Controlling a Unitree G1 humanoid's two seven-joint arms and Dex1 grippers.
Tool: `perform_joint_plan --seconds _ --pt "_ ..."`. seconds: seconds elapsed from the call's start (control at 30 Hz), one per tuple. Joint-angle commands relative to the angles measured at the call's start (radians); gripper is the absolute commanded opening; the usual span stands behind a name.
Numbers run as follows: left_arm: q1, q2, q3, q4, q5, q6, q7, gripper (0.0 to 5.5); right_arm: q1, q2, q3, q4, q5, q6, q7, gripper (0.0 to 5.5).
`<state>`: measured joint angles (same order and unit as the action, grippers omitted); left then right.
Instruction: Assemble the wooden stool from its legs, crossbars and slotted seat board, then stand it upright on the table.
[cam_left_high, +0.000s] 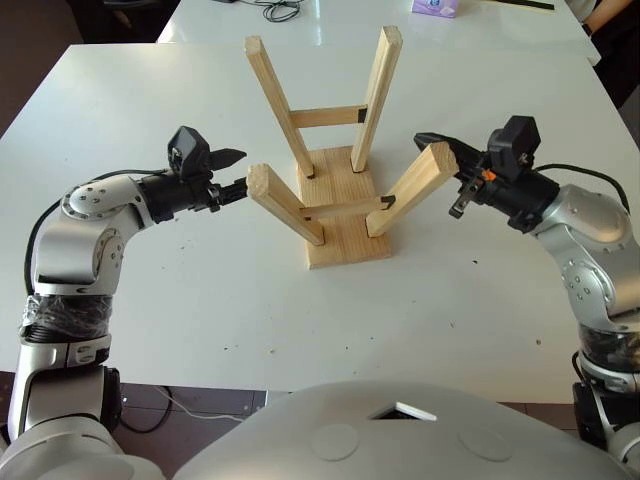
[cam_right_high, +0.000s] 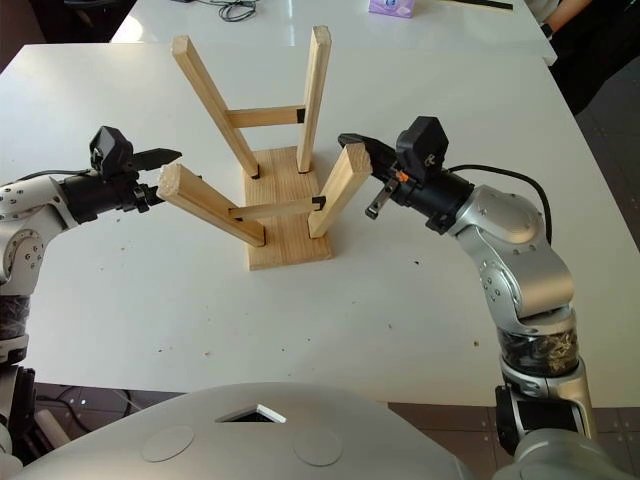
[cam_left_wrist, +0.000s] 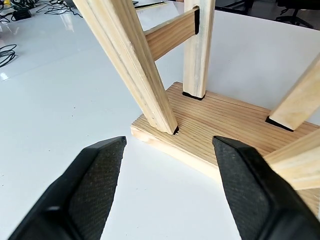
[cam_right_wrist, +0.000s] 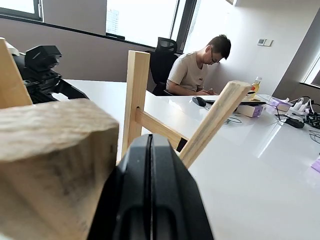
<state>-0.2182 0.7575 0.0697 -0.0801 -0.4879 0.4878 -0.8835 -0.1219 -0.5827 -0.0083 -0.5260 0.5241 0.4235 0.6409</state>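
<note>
The wooden stool lies upside down mid-table, its seat board (cam_left_high: 345, 235) flat on the surface and its legs pointing up. Two far legs (cam_left_high: 375, 95) stand joined by a crossbar (cam_left_high: 325, 116). The two near legs splay outward, linked by a second crossbar (cam_left_high: 340, 209). My left gripper (cam_left_high: 240, 172) is open, just left of the near left leg's end (cam_left_high: 262, 183), not touching it. In the left wrist view its fingers (cam_left_wrist: 95, 175) frame the board's corner (cam_left_wrist: 150, 131). My right gripper (cam_left_high: 427, 137) is shut, its tips reaching past the near right leg's end (cam_left_high: 440, 158).
White table surface (cam_left_high: 200, 300) lies free on all sides of the stool. A second table behind carries cables (cam_left_high: 280, 10) and a purple box (cam_left_high: 436, 8). The table's near edge (cam_left_high: 300, 390) runs close to me.
</note>
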Motion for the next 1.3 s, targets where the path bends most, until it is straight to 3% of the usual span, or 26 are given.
perform_joint_plan --seconds 0.03,0.13,0.3,0.43,0.53,0.63,0.87,0.93,1.13,1.3 --pt "-0.021 -0.033 0.001 -0.023 0.032 0.001 0.05 3.21 0.055 0.026 0.025 -0.116 0.033 0.061 -0.048 0.0" --pt "-0.008 -0.047 0.021 -0.04 0.048 -0.007 0.093 3.21 0.092 0.067 0.006 -0.135 -0.015 0.087 -0.159 0.0" --pt "0.157 -0.174 0.154 -0.216 0.039 0.002 0.319 3.21 0.254 0.208 -0.148 -0.197 -0.093 0.126 -0.456 0.0" --pt "0.3 -0.294 0.146 -0.375 0.063 -0.011 0.459 3.8 0.316 0.335 -0.164 -0.248 -0.172 0.121 -0.637 0.59" --pt "0.348 -0.349 0.163 -0.405 0.122 -0.041 0.558 4.37 0.332 0.404 -0.11 -0.253 -0.241 0.129 -0.723 1.15" --pt "0.378 -0.361 0.194 -0.393 0.173 -0.087 0.604 4.39 0.352 0.429 -0.063 -0.26 -0.309 0.138 -0.768 1.56" --pt "0.397 -0.351 0.254 -0.406 0.224 -0.105 0.65 4.39 0.352 0.426 -0.151 -0.265 -0.406 0.199 -0.821 1.56" --pt "0.389 -0.353 0.204 -0.465 0.208 -0.06 0.634 4.39 0.298 0.457 -0.102 -0.28 -0.409 0.248 -0.835 1.56" --pt "0.273 -0.366 -0.012 -0.609 0.192 0.111 0.627 4.39 0.065 0.644 0.211 -0.246 -0.423 0.406 -0.88 1.56" --pt "0.168 -0.345 -0.078 -0.601 0.251 0.171 0.635 4.39 0.043 0.67 0.256 -0.195 -0.435 0.461 -0.861 1.56"
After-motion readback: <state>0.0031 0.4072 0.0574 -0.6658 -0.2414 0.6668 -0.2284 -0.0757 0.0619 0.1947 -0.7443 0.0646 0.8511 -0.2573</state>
